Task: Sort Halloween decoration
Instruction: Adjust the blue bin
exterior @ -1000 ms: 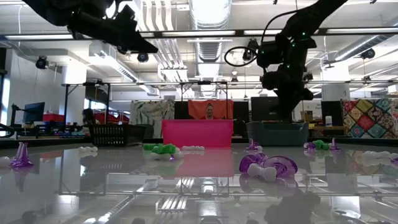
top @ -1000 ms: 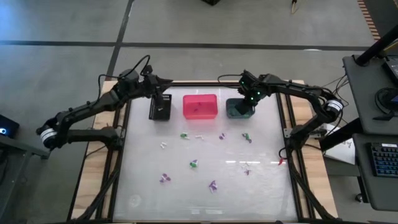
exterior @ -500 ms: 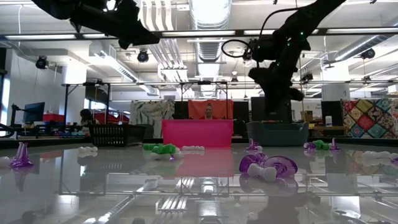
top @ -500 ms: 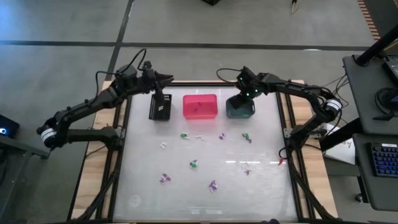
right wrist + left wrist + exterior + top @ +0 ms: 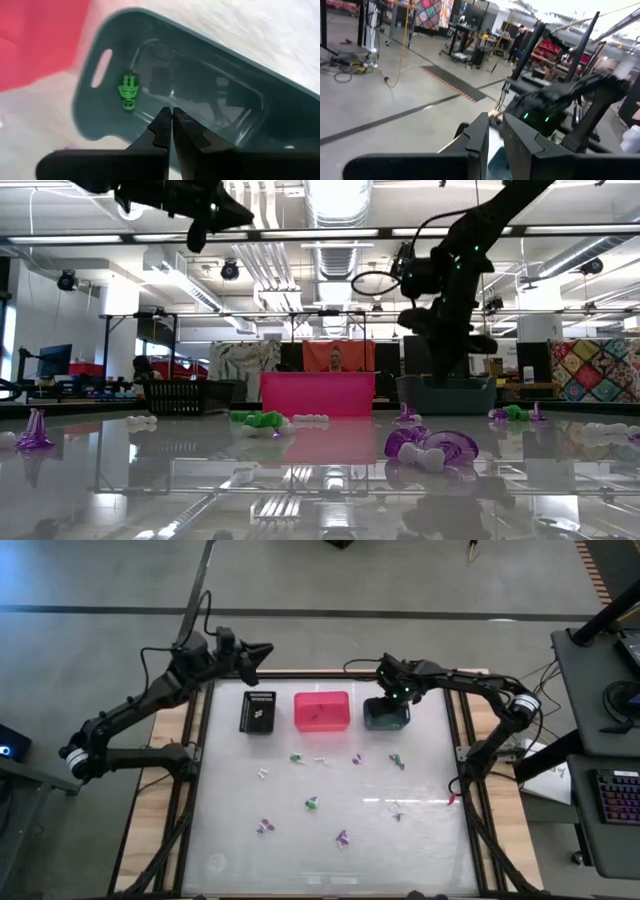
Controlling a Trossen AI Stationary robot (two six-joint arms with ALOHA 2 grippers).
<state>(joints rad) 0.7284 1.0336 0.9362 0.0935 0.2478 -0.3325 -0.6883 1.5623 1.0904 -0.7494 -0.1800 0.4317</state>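
The trinkets point(image 5: 311, 803) lie scattered across the centre of the table point(image 5: 230, 840), shapes too small to identify. One green trinket point(image 5: 128, 91) lies inside the teal bin point(image 5: 386, 715), beneath the right gripper point(image 5: 396, 692), fingers closed and empty. The left gripper point(image 5: 262, 650), upper left, off the table: nearly closed, contents undeterminable. Pink bin point(image 5: 322, 711) and black bin point(image 5: 258, 712) stand beside the teal bin.

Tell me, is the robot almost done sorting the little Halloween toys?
Not yet. One green trinket already lies in the teal bin, and the right gripper hangs shut and empty above that bin. The left gripper is up past the black bin, carrying nothing I can see. About ten trinkets, like the purple one, wait on the table.
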